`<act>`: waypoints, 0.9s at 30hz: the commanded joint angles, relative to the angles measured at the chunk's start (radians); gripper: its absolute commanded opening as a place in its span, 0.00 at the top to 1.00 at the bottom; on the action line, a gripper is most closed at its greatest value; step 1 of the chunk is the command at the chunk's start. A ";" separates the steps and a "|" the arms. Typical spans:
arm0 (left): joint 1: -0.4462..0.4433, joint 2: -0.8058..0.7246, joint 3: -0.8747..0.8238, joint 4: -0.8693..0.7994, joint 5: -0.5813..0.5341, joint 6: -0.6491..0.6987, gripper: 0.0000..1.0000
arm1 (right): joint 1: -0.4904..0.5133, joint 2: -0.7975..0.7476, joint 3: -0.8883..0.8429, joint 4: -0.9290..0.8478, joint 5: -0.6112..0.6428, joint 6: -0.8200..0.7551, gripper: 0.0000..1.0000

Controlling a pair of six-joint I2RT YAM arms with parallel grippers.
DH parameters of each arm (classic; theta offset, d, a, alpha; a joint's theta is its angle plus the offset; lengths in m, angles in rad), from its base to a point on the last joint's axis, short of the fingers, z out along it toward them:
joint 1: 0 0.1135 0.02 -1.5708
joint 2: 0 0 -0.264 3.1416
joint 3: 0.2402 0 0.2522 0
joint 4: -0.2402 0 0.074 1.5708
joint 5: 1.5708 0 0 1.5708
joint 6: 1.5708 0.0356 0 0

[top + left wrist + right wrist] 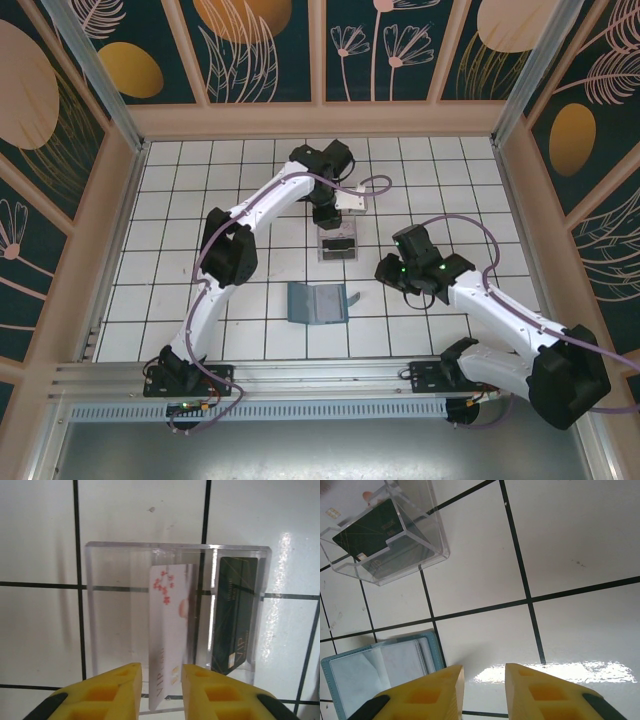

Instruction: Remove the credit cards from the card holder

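Broadly, the white tiled table (180,200) carries everything, and the 2 arms reach in from its near edge. The left arm (260,205) stretches far out to the clear tray (115,605), while the right arm (500,320) bends in toward the middle. The card holder (317,302) lies open like a book between the tray and the arm bases, apart from the tray. Its clear sleeves look pale, and I cannot tell whether a card is left inside.

In the tray are 2 credit cards. A white card (170,630) with a red blossom print stands tilted near the middle, and a black card (234,615) leans at the right-hand wall in the left wrist view. The left pincer (161,670) is at the tray's left rim, jaws narrowly apart, with the white card's left end in the gap. Neither pad seems to press the card, so it looks free. The right pincer (484,669) hangs over bare tile just beside the holder's corner, jaws narrowly apart and holding nothing.

My reading is that the step in hand is dropping off the white card. Next, the left pincer should back straight out so it does not drag the card. The sleeves then need checking, and the right pincer is placed to pin the holder down.
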 commanded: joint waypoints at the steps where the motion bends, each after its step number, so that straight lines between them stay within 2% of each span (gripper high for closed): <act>1: 0.008 -0.033 0.017 0.018 -0.001 -0.004 0.69 | -0.009 0.008 0.026 -0.007 0.003 -0.005 0.71; 6: 0.008 -0.084 0.004 0.049 0.050 -0.020 0.68 | -0.007 0.017 0.036 -0.001 -0.009 -0.011 0.71; 11: 0.009 -0.199 -0.151 0.208 0.053 -0.122 0.68 | 0.008 0.028 0.043 0.013 -0.022 -0.015 0.71; 17: 0.008 -0.374 -0.435 0.529 -0.007 -0.375 0.68 | 0.040 0.076 0.059 0.041 -0.060 -0.028 0.68; 20: 0.008 -0.477 -0.582 0.677 -0.044 -0.562 0.68 | 0.068 0.111 0.071 0.050 -0.063 -0.034 0.66; 23: 0.008 -0.563 -0.694 0.767 -0.083 -0.739 0.68 | 0.085 0.142 0.077 0.067 -0.072 -0.035 0.66; 27: 0.008 -0.642 -0.784 0.799 -0.102 -0.905 0.67 | 0.098 0.175 0.087 0.083 -0.081 -0.041 0.65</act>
